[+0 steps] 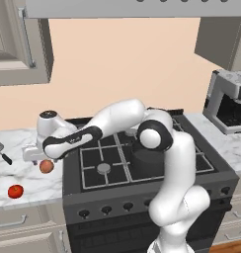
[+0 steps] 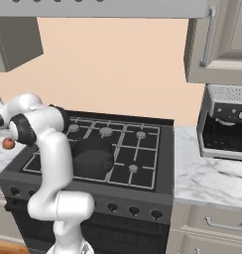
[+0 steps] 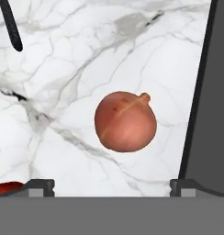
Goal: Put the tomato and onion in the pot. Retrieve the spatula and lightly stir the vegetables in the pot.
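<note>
The onion [image 3: 126,121] lies on the marble counter [image 1: 23,180] to the left of the stove [image 1: 142,170], close to the counter's right edge where it meets the stove's dark side. In the hand view it sits centred between the 2 finger tips, straight ahead of the camera, with its small stem nub pointing up and right in that view. It is nearly round, so it has no long axis to speak of and the claw's turn about its own axis should matter little.

The gripper [image 1: 38,159] hangs just above the onion in the left base view, jaws spread wide and holding nothing. The coming move, as I judge it, is a straight drop along the claw's own line until the fingers bracket the ball, then a close. A round, smooth thing may roll if 1 finger touches first.

The tomato [image 1: 15,191] rests nearer the counter's front edge, left of and in front of the onion, apart from it. The spatula [image 1: 1,150] lies toward the counter's left edge, further back, its black handle end also showing at the top left of the hand view.

The pot [image 2: 92,158] stands on the stove's front middle burner, with neither vegetable in it as far as can be seen.

The arm rises in front of the stove, bends at the elbow over the pot and reaches left and down across the stove's left edge.
</note>
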